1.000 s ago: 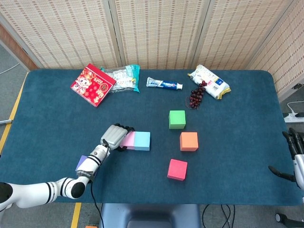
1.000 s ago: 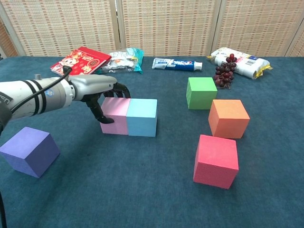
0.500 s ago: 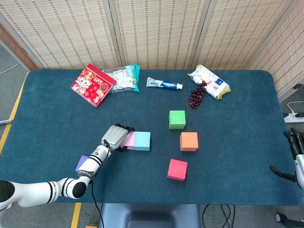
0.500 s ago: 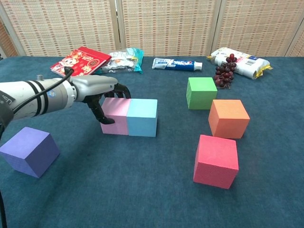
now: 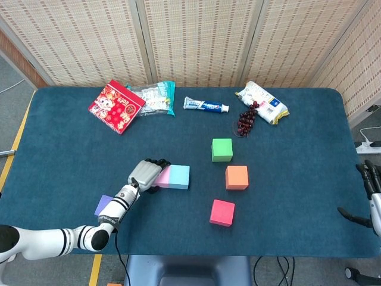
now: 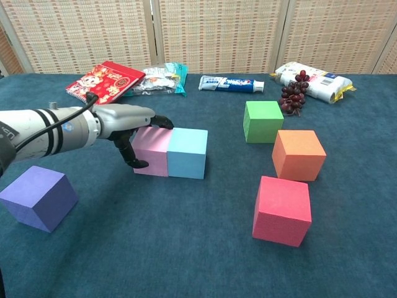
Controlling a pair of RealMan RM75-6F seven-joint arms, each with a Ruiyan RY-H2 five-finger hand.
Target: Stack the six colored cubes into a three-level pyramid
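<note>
The left hand (image 6: 127, 124) sits low over the table (image 5: 71, 155), towards its front left part, with its fingers (image 6: 162, 122) draped over the top of the pink cube (image 6: 151, 151) and the thumb down against that cube's left face, but it is opening and does not grip the pink cube. The pink cube stands on the cloth pressed flush against the light blue cube (image 6: 188, 153) on its right; the two make a short row.

Behind the left forearm, near the front left corner, the purple cube (image 6: 38, 197) rests alone, turned at an angle. Out to the right of the row, well apart from it, stand three more cubes: the green cube (image 6: 263, 121) furthest back, the orange cube (image 6: 298, 154) just in front of it, and the red cube (image 6: 281, 210) nearest the front edge. None of the six is stacked on another.

Along the back edge lie a red packet (image 5: 117, 106), a clear snack bag (image 5: 153, 97), a toothpaste tube (image 5: 206, 106), a bunch of dark grapes (image 5: 245, 121) and a white and yellow packet (image 5: 262, 102).

The right hand (image 5: 370, 182) hangs off the right edge of the table in the head view, holding nothing, its fingers apart.
</note>
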